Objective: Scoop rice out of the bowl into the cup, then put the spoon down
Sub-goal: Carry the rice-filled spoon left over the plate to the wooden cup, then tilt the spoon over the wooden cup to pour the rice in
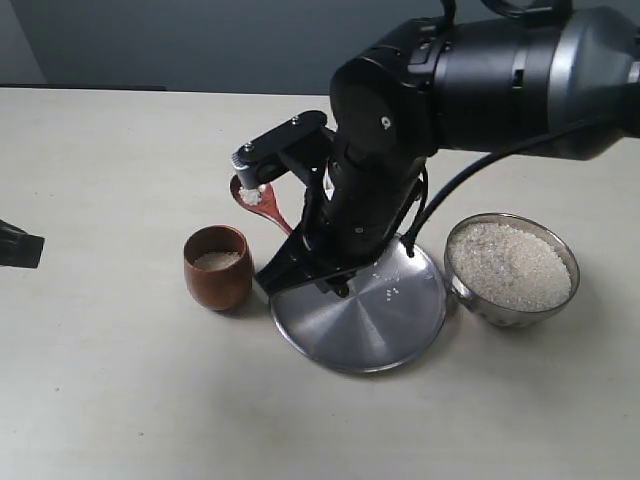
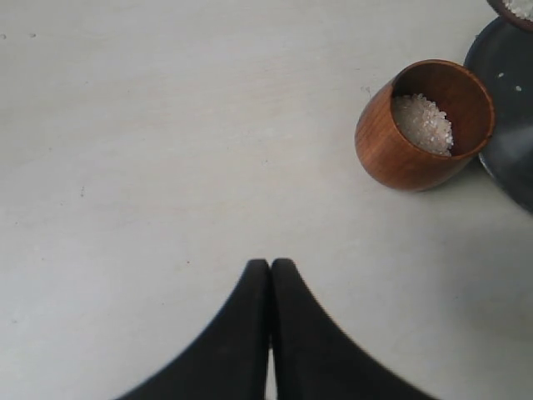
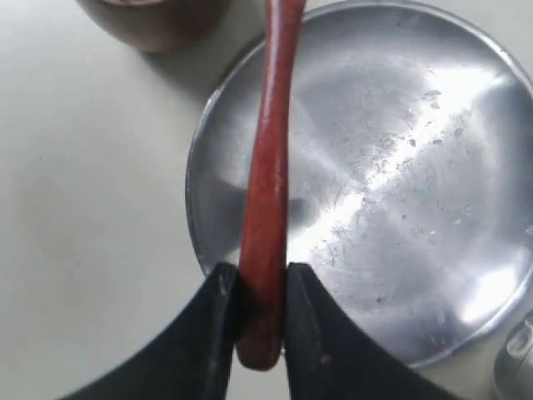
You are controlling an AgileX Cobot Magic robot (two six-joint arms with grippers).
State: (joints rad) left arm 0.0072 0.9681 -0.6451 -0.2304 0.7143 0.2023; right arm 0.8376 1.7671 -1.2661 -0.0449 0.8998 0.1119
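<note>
My right gripper [image 3: 260, 279] is shut on the handle of the dark reddish wooden spoon [image 3: 268, 179], held in the air over the near-left rim of the steel plate [image 3: 391, 192]. In the exterior view the spoon [image 1: 262, 203] points up and left, its round end behind the wooden cup [image 1: 217, 266]. The cup [image 2: 425, 123] holds some white rice [image 2: 423, 123]. The shiny steel bowl [image 1: 512, 268] at the right is heaped with rice [image 1: 510, 262]. My left gripper [image 2: 271, 265] is shut on nothing, hovering over bare table left of the cup.
The flat steel plate [image 1: 360, 315] lies between cup and bowl, with a few stray grains on it. The right arm's dark body [image 1: 420, 130] looms over the plate. The left gripper [image 1: 20, 245] shows at the far left edge of the exterior view.
</note>
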